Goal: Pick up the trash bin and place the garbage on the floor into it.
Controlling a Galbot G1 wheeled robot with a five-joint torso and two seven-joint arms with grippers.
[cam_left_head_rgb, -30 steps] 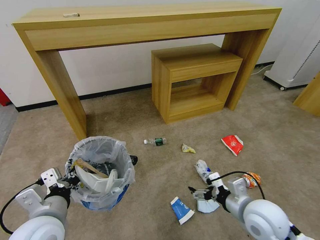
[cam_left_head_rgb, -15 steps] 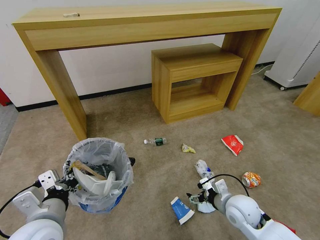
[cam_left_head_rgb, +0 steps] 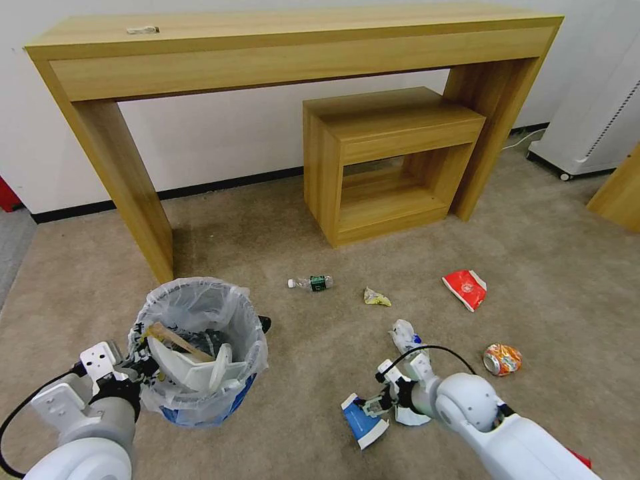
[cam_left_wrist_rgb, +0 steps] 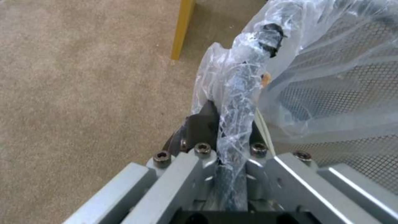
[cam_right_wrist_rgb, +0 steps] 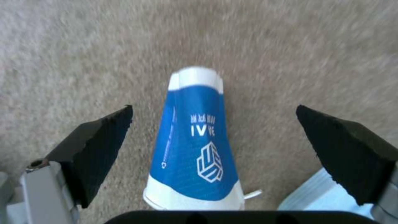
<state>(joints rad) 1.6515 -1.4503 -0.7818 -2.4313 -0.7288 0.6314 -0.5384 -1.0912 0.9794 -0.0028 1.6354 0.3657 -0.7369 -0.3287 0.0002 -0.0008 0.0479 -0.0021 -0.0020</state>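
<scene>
The blue trash bin (cam_left_head_rgb: pixel 200 353) with its whitish liner stands on the beige floor (cam_left_head_rgb: pixel 300 347) at my left, holding white slippers (cam_left_head_rgb: pixel 190 370) and a wooden stick (cam_left_head_rgb: pixel 175 337). My left gripper (cam_left_head_rgb: pixel 143 370) is shut on the bin's rim and liner (cam_left_wrist_rgb: pixel 232 102). My right gripper (cam_left_head_rgb: pixel 370 405) hangs open just over the blue-white cup (cam_left_head_rgb: pixel 363 420); in the right wrist view the cup (cam_right_wrist_rgb: pixel 195 149) lies between the spread fingers. A pale-blue mask (cam_left_head_rgb: pixel 410 415) lies beside it. An orange can (cam_left_head_rgb: pixel 501 359), a red wrapper (cam_left_head_rgb: pixel 465 288) and a green-labelled bottle (cam_left_head_rgb: pixel 312 283) lie farther off.
A long wooden console table (cam_left_head_rgb: pixel 280 47) stands at the wall, its leg (cam_left_head_rgb: pixel 133 193) just behind the bin. A smaller wooden shelf unit (cam_left_head_rgb: pixel 387 167) sits under it. A yellow wrapper (cam_left_head_rgb: pixel 375 297) and crumpled white litter (cam_left_head_rgb: pixel 403 335) lie mid-floor. A white appliance (cam_left_head_rgb: pixel 593 127) stands far right.
My right gripper has swung left, from above the mask to over the blue-white cup. The left gripper and bin have barely shifted.
</scene>
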